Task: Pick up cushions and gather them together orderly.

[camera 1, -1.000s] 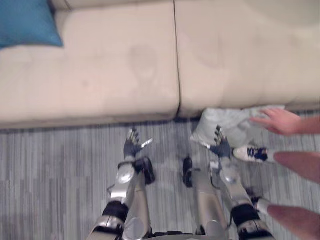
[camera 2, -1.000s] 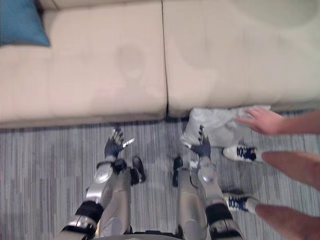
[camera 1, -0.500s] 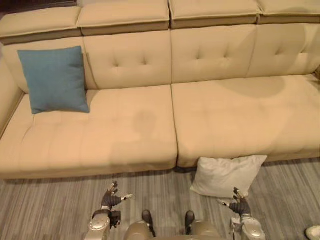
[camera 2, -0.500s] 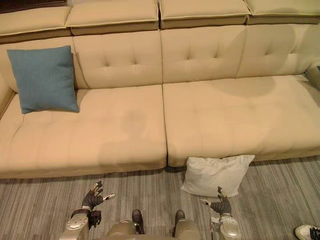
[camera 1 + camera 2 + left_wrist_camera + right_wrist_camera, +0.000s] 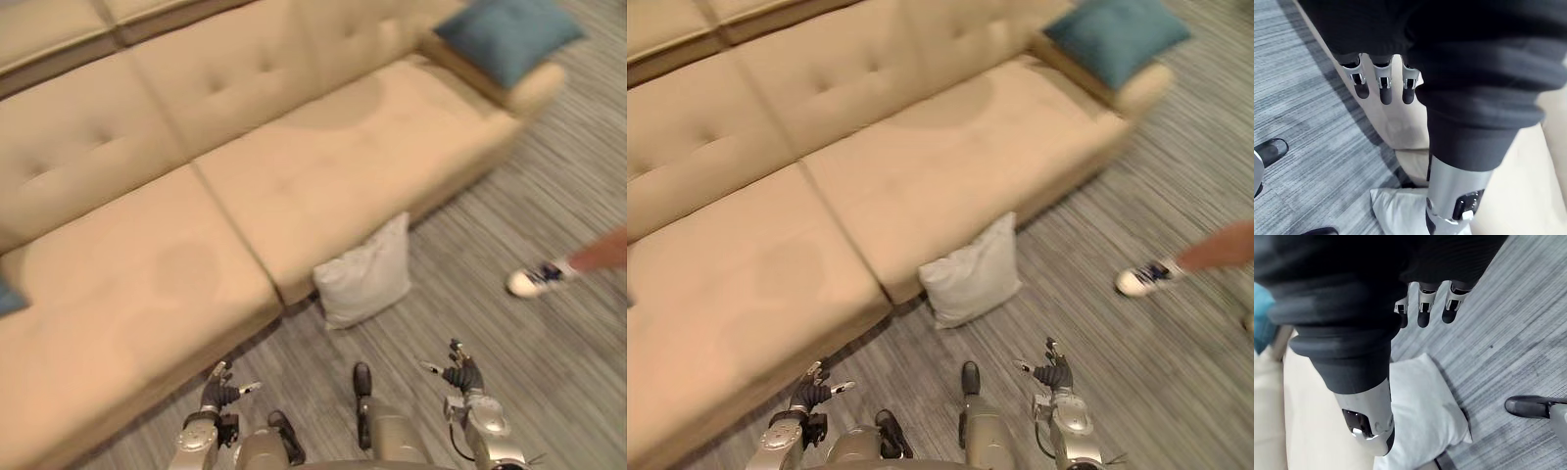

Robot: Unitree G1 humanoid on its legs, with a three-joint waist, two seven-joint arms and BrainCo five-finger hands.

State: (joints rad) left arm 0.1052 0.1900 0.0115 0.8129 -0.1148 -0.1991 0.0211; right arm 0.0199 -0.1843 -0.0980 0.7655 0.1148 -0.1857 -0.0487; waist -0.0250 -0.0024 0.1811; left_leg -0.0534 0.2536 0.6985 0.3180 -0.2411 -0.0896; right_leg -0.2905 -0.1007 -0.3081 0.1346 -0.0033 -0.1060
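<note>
You swung the head camera to the right, so the sofa (image 5: 294, 166) ran slantwise across the view and a blue cushion (image 5: 507, 34) on its far right end came into sight. The person (image 5: 602, 253) let go of the white cushion (image 5: 364, 276), which ended leaning on the sofa front, and their shoe (image 5: 534, 280) ended well apart from it.

warm tan sofa (image 5: 294, 176) in plain fabric with tufted dimples, plain pale grey-white cushion (image 5: 364, 276), plain deep teal cushion (image 5: 509, 34), floor (image 5: 558, 176) in fine streaks of light and dark grey, person's white shoe (image 5: 534, 281) with dark markings
</note>
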